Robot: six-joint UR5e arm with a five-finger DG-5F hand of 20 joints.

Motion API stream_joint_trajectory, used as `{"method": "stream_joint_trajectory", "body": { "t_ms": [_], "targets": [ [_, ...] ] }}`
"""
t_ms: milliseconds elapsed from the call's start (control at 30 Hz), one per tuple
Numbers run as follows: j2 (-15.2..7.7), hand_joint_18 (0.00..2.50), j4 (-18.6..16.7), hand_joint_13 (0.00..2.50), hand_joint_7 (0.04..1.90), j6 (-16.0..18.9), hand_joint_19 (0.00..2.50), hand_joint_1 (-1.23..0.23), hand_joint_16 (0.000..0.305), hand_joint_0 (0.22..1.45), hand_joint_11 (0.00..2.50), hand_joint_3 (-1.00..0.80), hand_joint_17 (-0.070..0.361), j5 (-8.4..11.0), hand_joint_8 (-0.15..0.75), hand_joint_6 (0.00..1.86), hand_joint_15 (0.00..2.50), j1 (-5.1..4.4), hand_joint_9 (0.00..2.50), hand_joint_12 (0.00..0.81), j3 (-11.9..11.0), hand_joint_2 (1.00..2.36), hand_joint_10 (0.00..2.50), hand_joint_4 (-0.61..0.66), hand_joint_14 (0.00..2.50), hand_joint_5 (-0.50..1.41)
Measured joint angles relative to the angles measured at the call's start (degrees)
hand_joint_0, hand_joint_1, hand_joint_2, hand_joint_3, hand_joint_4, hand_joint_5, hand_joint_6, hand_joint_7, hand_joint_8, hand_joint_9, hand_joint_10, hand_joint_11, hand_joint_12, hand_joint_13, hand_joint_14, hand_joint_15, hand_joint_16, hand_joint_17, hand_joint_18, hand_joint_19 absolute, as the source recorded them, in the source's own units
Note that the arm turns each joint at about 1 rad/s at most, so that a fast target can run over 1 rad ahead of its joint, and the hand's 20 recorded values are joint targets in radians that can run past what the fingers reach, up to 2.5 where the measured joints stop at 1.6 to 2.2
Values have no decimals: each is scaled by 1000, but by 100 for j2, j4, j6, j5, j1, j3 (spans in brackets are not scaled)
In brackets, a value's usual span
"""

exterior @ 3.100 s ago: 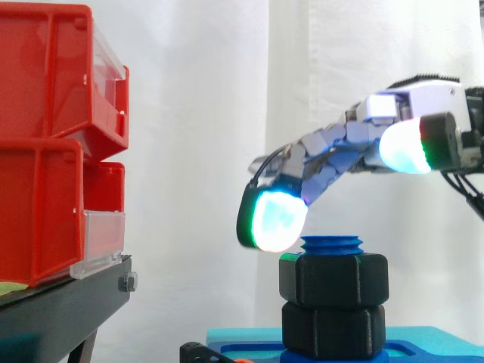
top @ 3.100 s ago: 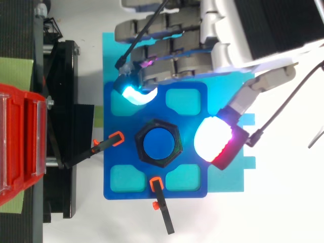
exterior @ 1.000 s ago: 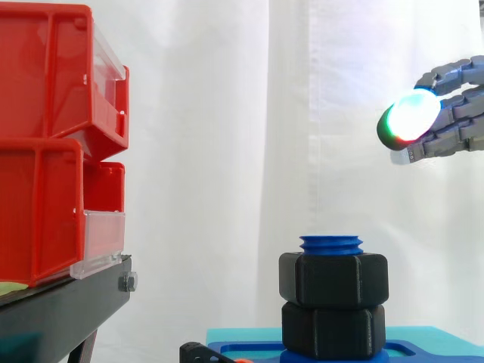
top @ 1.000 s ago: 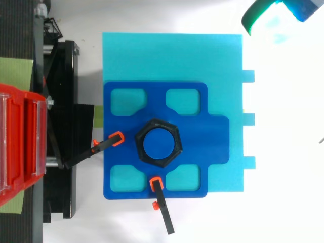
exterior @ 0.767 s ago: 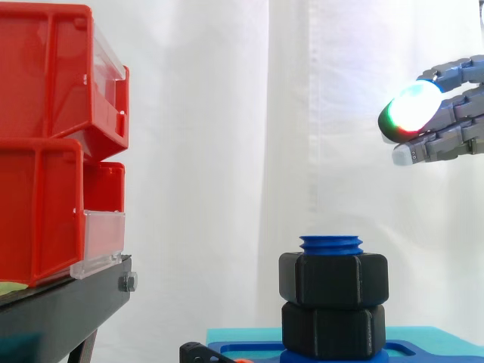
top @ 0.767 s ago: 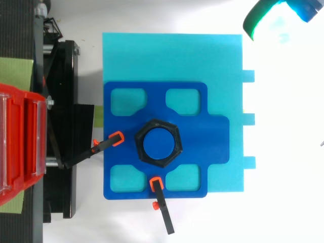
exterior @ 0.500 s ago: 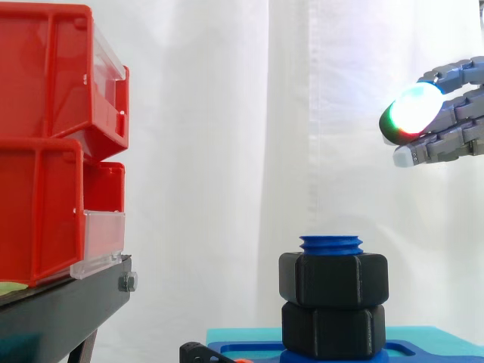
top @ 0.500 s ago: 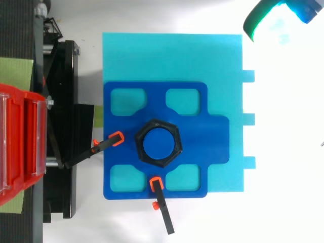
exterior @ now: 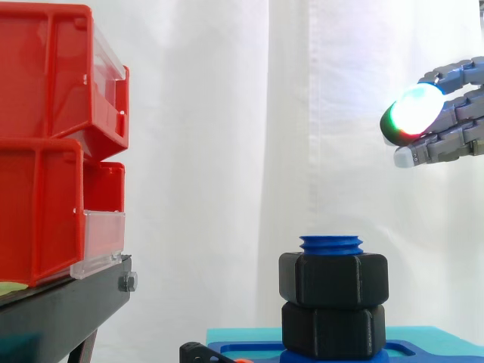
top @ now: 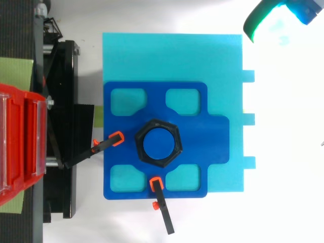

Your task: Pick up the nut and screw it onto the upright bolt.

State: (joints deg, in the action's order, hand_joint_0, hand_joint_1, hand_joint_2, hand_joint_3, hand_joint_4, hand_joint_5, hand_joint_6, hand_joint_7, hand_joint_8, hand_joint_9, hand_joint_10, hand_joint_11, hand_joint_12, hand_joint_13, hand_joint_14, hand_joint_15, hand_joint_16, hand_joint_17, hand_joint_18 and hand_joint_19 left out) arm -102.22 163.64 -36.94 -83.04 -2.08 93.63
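A blue upright bolt (exterior: 331, 243) stands on a blue fixture plate (top: 202, 131). Two black hex nuts sit on it, stacked: the upper nut (exterior: 333, 279) just below the bolt's threaded top, the lower nut (exterior: 333, 330) against the plate. From above, the upper nut (top: 176, 144) rings the bolt's top (top: 157, 143). My hand (exterior: 454, 128) hovers high and to the right of the bolt, well apart from it. Its fingers are nearly straight and hold nothing; one fingertip (exterior: 412, 113) glows white and green. In the top view the hand (top: 268, 17) is at the upper right corner.
The fixture plate lies on a cyan base sheet (top: 172, 55). Two orange-and-black clamps (top: 109, 142) (top: 161, 202) grip its left and front edges. Red bins (exterior: 45, 136) are stacked on a black stand (exterior: 68, 302) at the left.
Three seconds ago the hand hung over the upper nut with its fingers open above the bolt's top; it has since lifted away up and to the right. Over the last second it barely moved.
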Motion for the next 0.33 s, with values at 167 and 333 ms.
{"method": "stream_joint_trajectory", "body": {
  "t_ms": [167,333],
  "targets": [
    [0,0,27,0,752,11,0,-324,53,459,0,-500,120,-2,174,502,0,-2,0,344,-1,1000,0,94,0,-255],
    [0,0,47,0,761,120,0,-324,53,460,0,-500,120,-7,173,502,0,13,0,343,-2,1000,0,93,0,-256]
  ]
}}
